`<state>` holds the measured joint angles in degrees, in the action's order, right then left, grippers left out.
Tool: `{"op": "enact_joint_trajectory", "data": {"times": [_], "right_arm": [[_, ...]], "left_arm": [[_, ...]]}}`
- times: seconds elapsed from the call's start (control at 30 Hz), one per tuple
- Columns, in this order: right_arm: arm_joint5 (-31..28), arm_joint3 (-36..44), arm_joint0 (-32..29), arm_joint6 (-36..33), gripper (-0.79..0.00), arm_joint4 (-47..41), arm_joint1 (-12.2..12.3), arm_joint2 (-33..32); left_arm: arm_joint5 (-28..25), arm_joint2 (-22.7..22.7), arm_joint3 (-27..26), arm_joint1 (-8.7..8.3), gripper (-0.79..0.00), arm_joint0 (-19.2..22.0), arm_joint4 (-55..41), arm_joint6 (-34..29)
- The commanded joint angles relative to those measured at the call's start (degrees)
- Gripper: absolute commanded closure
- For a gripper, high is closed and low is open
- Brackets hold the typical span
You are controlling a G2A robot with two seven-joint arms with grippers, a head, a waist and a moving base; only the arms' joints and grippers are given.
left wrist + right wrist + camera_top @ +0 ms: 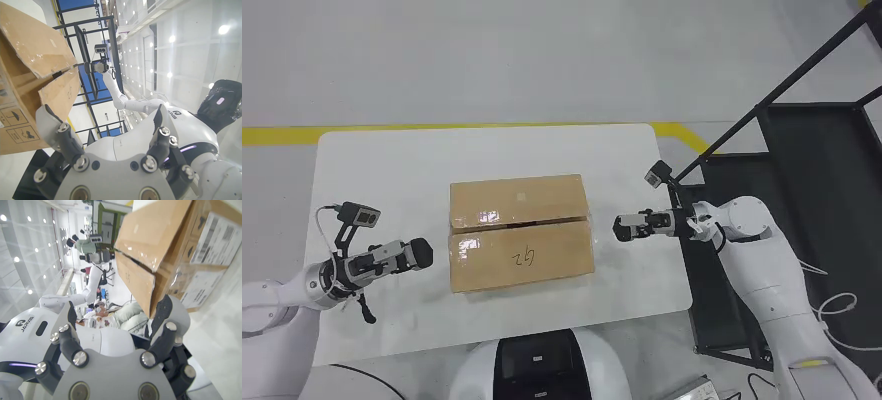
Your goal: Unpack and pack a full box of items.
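Observation:
A brown cardboard box [521, 232] stands in the middle of the white table [392, 170], its two top flaps folded down with a seam between them and a handwritten mark on the near flap. My left gripper [423, 252] is beside the box's left side, a short gap away, open with nothing between its fingers [49, 121]. On the opposite side my right gripper [622, 227] is level with the seam, close to the box's wall, open and empty. The box [28, 62] flaps gape slightly at the seam in the left wrist view, and the box [151, 247] corner shows in the right wrist view.
A black metal frame cart [802, 200] stands right of the table, next to my right arm. A yellow floor line [282, 133] runs behind the table. Bare tabletop lies left and behind the box.

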<state>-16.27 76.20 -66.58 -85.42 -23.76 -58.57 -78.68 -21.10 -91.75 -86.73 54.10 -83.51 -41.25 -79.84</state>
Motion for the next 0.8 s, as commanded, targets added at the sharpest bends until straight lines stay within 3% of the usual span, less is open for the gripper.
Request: {"op": "enact_joint_trajectory", "data": {"times": [0.0,0.43,0.77], "right_arm": [[0.38,-1.61,1.36,-2.58,-0.785,0.23,-0.1,1.66],[-5.7,-5.81,6.47,3.11,-0.785,-1.31,-1.82,10.69],[-7.98,-7.44,8.36,5.38,-0.785,-1.5,-2.03,13.29]], "left_arm": [[0.0,-0.58,0.35,-0.17,-0.785,0.18,0.85,-0.68],[-0.78,-1.38,2.4,-0.42,-0.785,1.19,1.24,-1.9],[-0.78,-1.38,2.4,-0.42,-0.785,1.19,1.24,-1.9]]}}
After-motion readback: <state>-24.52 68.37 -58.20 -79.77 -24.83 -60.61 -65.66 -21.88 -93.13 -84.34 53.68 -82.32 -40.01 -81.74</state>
